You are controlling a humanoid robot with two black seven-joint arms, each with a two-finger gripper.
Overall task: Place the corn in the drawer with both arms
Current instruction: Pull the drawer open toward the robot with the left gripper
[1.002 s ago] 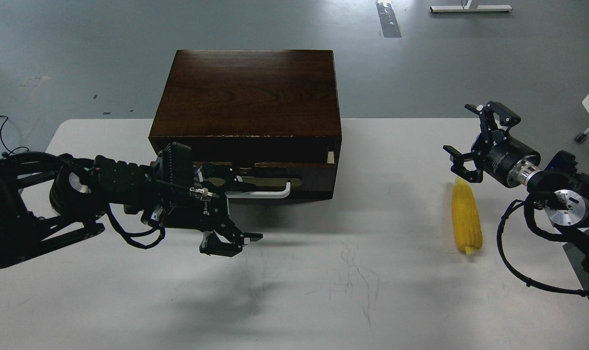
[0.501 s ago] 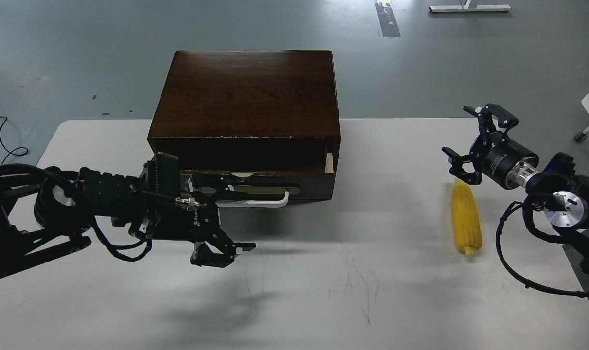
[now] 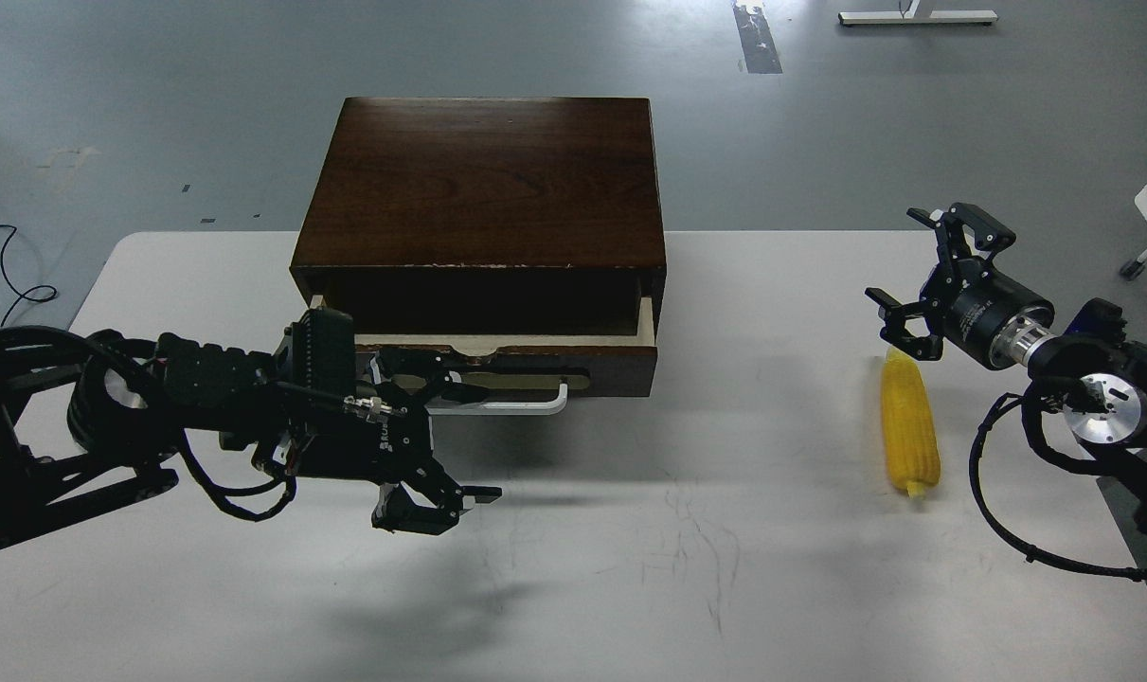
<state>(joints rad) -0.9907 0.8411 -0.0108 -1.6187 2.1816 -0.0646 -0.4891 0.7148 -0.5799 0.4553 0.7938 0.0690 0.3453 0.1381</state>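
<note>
One bright yellow corn cob (image 3: 909,435) lies near the white surface's (image 3: 725,568) right edge. Right end effector (image 3: 925,279) hovers just beyond it, spread wide, empty. Left end effector (image 3: 440,431) by the dark wooden drawer's (image 3: 554,355) white handle (image 3: 516,405): open.

White table (image 3: 743,568) carries a dark cabinet (image 3: 483,180) and corn (image 3: 908,426).

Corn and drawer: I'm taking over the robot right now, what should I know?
Left gripper: fingers at the white handle of the drawer; open, not gripping it.
Right gripper: open, empty, just above the far end of the corn.
Corn: lying on the table, right of the brown cabinet.
Done: drawer pulled out a little.
Left: open it wider, pick up the corn, put it inside.
</note>
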